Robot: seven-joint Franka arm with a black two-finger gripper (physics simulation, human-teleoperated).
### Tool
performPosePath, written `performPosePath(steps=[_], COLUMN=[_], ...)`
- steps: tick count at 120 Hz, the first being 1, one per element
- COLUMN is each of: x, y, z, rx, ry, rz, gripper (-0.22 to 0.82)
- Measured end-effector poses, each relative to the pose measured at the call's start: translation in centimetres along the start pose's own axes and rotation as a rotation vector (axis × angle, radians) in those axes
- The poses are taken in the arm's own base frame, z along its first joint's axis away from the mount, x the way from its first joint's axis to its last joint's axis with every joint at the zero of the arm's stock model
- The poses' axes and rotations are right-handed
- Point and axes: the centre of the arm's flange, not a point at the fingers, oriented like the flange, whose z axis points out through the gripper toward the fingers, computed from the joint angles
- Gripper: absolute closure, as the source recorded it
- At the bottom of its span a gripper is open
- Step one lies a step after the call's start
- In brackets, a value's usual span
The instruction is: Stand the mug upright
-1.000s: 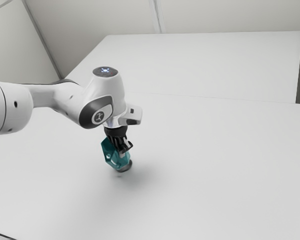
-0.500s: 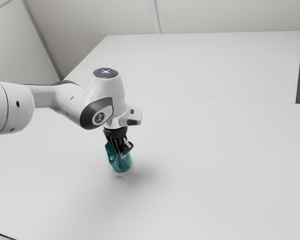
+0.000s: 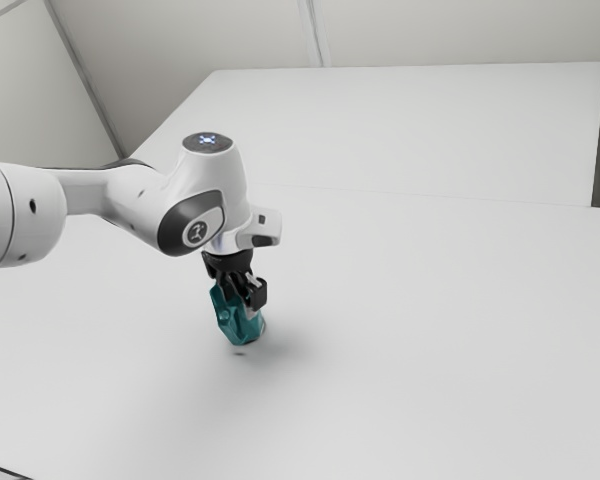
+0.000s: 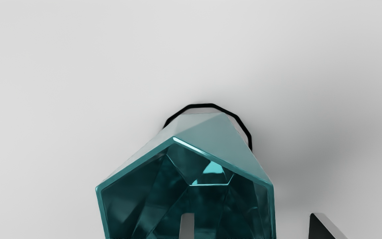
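In the exterior view my gripper [image 3: 248, 306] points down at the teal, faceted mug [image 3: 238, 327], overlapping its upper part. The mug stands steeply with a slight lean; whether its base lies flat on the table [image 3: 400, 330] I cannot tell. Looking from the wrist, the mug [image 4: 244, 149] has its mouth toward the camera and a black-edged round base beyond it. My gripper [image 4: 251, 215] is open: one finger [image 4: 187, 227] reaches over the mouth, the other is outside the wall with a gap beside it. One mug wall lies between them.
A pale panel [image 3: 410, 130] stands behind the table in the exterior view. A dark-edged object [image 3: 2, 470] shows at the near corner on the exterior view's left. The mug's soft shadow falls on the table beside it.
Over the last second the mug has tipped from a clear slant to a steeper stance, mostly in the first half. Since then my hand has shifted slightly toward the exterior view's left and its fingers look wider apart.
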Motion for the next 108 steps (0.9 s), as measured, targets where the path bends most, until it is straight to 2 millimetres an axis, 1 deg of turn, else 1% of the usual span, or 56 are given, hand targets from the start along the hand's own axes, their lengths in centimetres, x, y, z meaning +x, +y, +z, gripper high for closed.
performPosePath(steps=[19,46,52,55,70,74,85,90,95,108], x=[0.1,0.6,0.8,1.2,3.4,3.9,5.7,6.6,6.7,5.6], y=[-0.2,-0.9,-1.0,-1.2,-2.4,-2.8,-4.1,-4.8,-5.8,-8.9], z=[-0.6,-3.9,-5.3,-6.4,-13.6,-15.2,-18.7,-19.9,-20.7,-20.8], rx=[-0.001,0.008,0.011,0.012,0.016,0.016,0.009,0.005,-0.001,-0.032], ry=[0.013,0.074,0.098,0.114,0.196,0.205,0.204,0.195,0.179,0.118], rz=[-0.005,-0.016,-0.02,-0.023,-0.048,-0.055,-0.075,-0.087,-0.105,-0.169], gripper=[0.18,0.1,0.09,0.09,0.05,0.04,0.03,0.02,0.02,0.01])
